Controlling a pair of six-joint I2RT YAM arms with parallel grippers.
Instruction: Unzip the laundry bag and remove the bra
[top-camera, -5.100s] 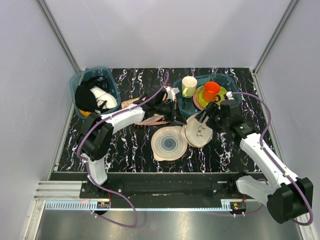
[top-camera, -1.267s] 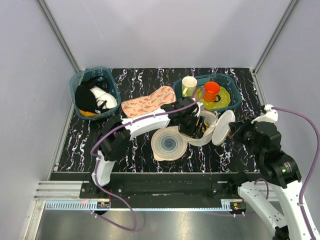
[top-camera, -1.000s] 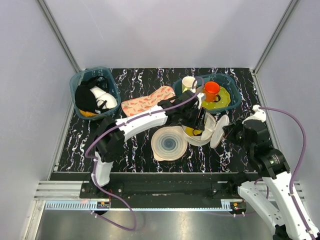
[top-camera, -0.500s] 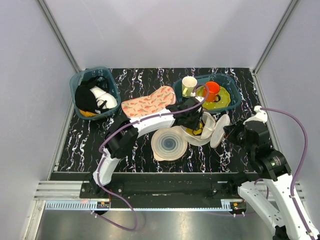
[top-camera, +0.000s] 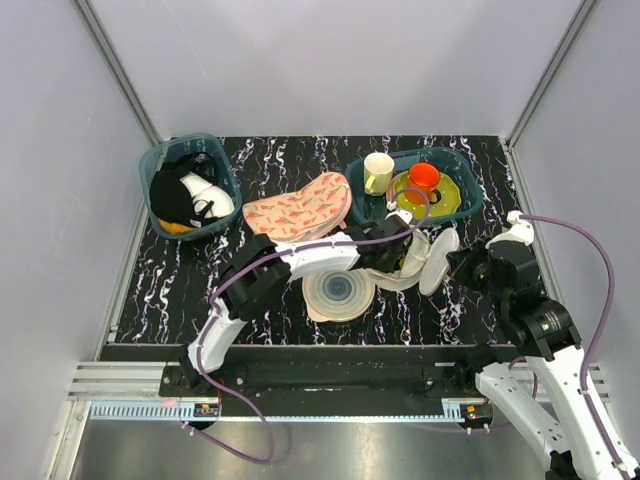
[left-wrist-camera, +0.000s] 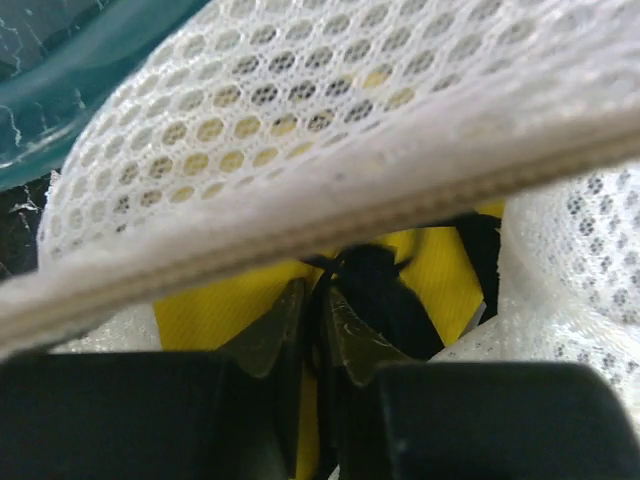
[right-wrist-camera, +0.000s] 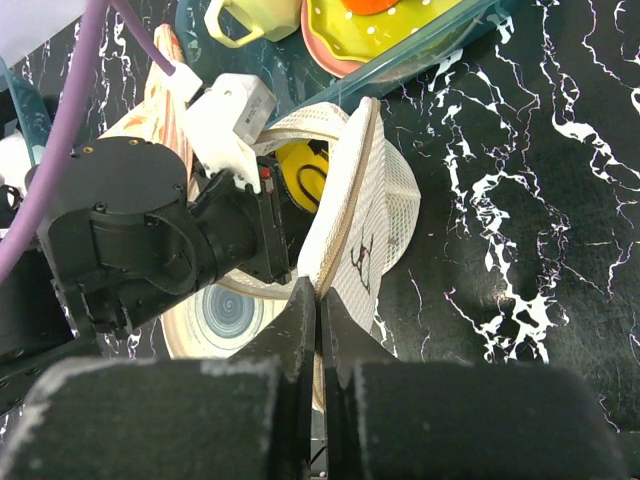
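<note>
we list: white round mesh laundry bag (right-wrist-camera: 370, 210), open, rim pinched by right gripper (right-wrist-camera: 318, 300); bright yellow fabric bra (left-wrist-camera: 210, 310) inside; left gripper (left-wrist-camera: 315, 310) jaws nearly together there, grip we cannot tell.

Table (top-camera: 270, 160) top: black w/ white marble veining, fills the mid of the top view. Walls plain, pale grey-lilac, matte, on 3 sides: back wall (top-camera: 330, 60), left wall (top-camera: 50, 200), right wall (top-camera: 600, 150). Alu posts at the back corners, slanting outward twd the top of frame: left post (top-camera: 120, 75), right post (top-camera: 548, 70). Near edge: black crossbar (top-camera: 330, 375), silver slotted rail (top-camera: 120, 385) beside it at left. Below that, brushed metal sheet (top-camera: 330, 450) across the bottom, brighter in the middle. Light soft & even, shadows faint.
</note>
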